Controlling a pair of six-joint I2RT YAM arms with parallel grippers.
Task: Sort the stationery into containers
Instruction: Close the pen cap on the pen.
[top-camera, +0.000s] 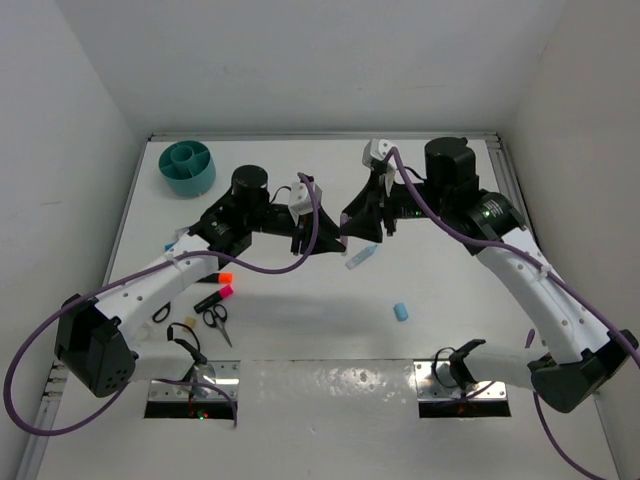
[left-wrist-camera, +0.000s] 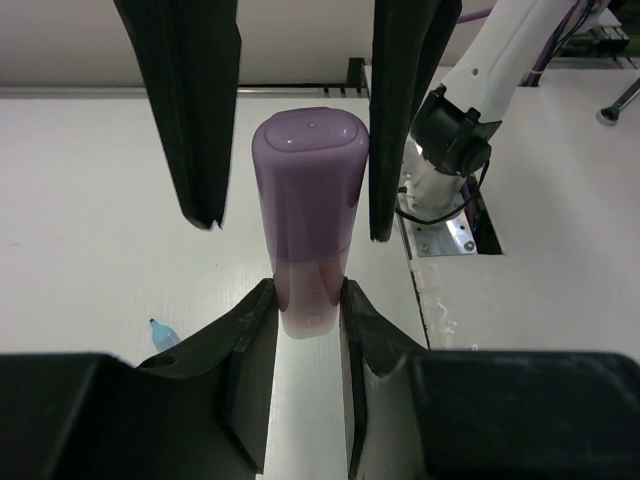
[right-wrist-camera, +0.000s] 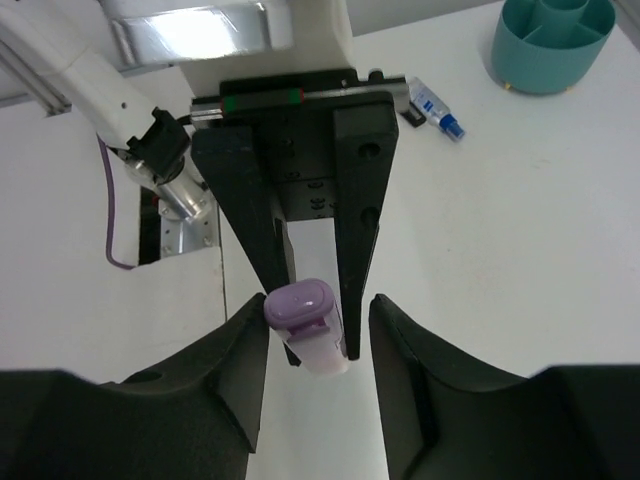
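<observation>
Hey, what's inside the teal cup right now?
Inside the teal cup only its own dividers show, and the compartments look empty from above. Its near wall hides part of the floor, so something tiny there can't be ruled out.

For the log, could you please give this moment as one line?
left pincer: holds purple-capped plastic marker | right pincer: open around that marker

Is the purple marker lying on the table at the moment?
No, the left hand grips the purple marker by one end, above the table.
</observation>
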